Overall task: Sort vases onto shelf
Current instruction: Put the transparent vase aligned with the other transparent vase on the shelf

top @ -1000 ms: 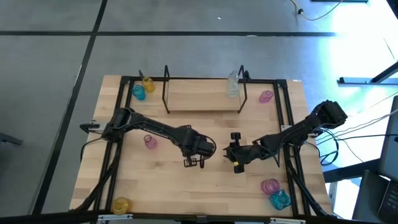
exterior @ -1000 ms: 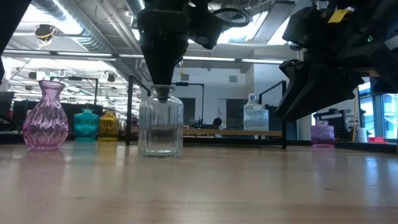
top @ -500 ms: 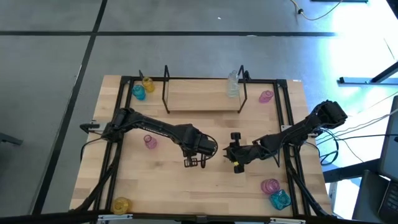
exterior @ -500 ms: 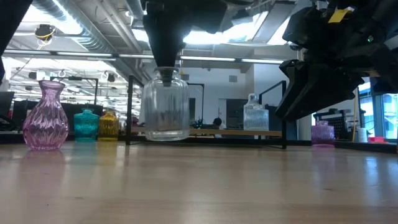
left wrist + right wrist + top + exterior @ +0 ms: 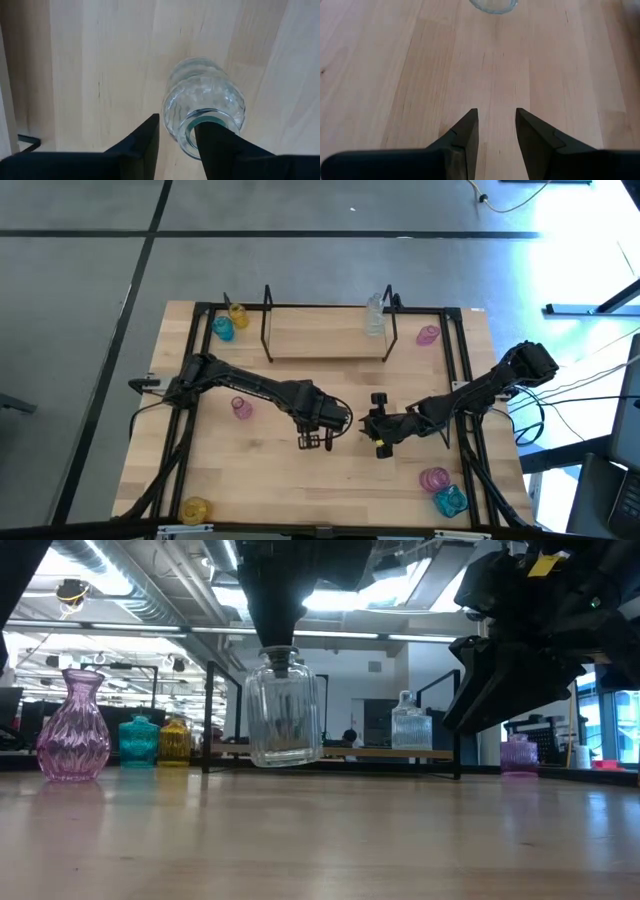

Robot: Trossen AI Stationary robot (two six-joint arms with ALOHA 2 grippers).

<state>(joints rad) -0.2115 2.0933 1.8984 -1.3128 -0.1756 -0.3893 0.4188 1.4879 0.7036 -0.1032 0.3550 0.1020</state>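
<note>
The landmark is the shelf [image 5: 328, 340], at the far middle of the worktop [image 5: 270, 470], with a black wire upright at each end.

Left of the shelf, outside its left upright, stand a teal vase [image 5: 222, 329] and a yellow vase [image 5: 238, 314], touching or nearly so. Nearer the front, well apart from the shelf, stands a pink vase [image 5: 242, 408].

In front of the shelf's middle, the left gripper [image 5: 176, 137] holds a clear vase [image 5: 284, 716]. One finger [image 5: 212, 137] is inside the neck and the other outside, so the jaws are narrow, pinching the rim wall. In the low view the vase hangs clear of the worktop, tilted slightly.

Step in hand, as judged: carry this vase to the shelf board and set it down.
- Keep the grip steady; a rim pinch on smooth glass may let the vase swing or slip.
- Raise the base above the board's front edge before moving over it.
- Aim for bare board left of the second clear vase [image 5: 375, 315], which stands at the shelf's right end against the upright.
- Lower until the base rests flat, then release.

Right of the carried vase, the right gripper [image 5: 496, 127] waits above bare worktop, jaws narrowly parted and empty. Another pink vase [image 5: 428, 334] stands just outside the shelf's right upright.
</note>
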